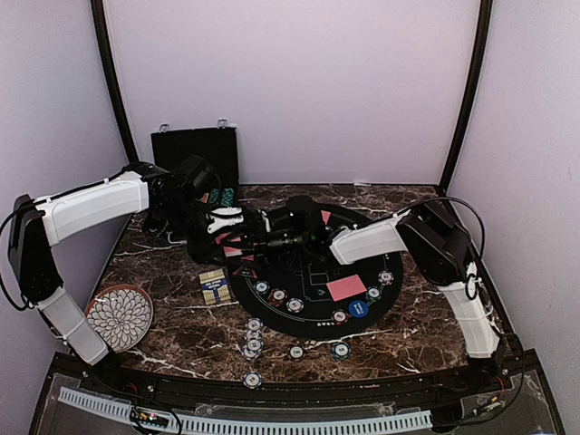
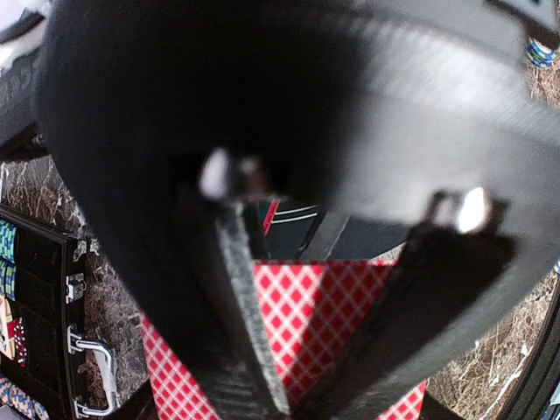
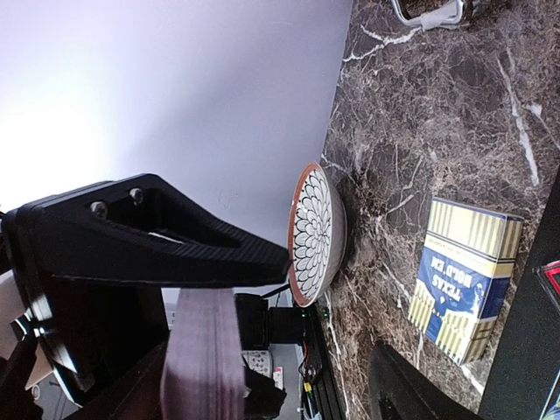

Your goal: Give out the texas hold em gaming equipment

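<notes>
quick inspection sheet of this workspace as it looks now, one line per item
surface: dark brown marble-look tabletop with a round black playing mat on it.
job's things: small round striped-edge poker chips on the mat's near rim and the table in front; red-backed playing cards on the mat; blue round button beside them.
clutter: flower-patterned round plate near left; blue and yellow card box; open black hinged case at the back.
grippers: left gripper fingers closed on a red diamond-backed card; right gripper holding a deck of cards between its fingers.
cables: black cable looping by the right arm.
surroundings: plain pale walls, black corner posts.
</notes>
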### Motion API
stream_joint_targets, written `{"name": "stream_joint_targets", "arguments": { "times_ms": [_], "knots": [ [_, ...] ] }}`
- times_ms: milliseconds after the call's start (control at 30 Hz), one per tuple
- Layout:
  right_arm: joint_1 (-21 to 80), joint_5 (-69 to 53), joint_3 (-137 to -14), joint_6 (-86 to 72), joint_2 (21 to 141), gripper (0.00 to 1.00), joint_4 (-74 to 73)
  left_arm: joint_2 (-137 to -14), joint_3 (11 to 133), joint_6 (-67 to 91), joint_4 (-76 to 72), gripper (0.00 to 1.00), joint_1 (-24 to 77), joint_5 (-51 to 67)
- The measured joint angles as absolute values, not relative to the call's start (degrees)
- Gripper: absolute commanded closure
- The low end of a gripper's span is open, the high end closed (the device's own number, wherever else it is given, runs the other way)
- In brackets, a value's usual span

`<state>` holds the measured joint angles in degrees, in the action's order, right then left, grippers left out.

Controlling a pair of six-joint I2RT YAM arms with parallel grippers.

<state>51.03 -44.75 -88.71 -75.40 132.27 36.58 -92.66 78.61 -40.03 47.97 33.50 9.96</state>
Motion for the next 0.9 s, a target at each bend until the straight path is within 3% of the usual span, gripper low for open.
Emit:
{"name": "stream_joint_targets", "arguments": {
  "times_ms": [500,900],
  "knots": [
    [51.07,-44.29,-93.93,-77.47,136.42,0.30,37.26,-92.66,78.61,-40.03,48.34,1.00,33.50,9.82],
    [47.94,-44.58,-86.28,-72.77,131.55,0.38,36.42,-92.68,78.32,-40.05,48.95,1.00,33.50,9.39]
  ]
}}
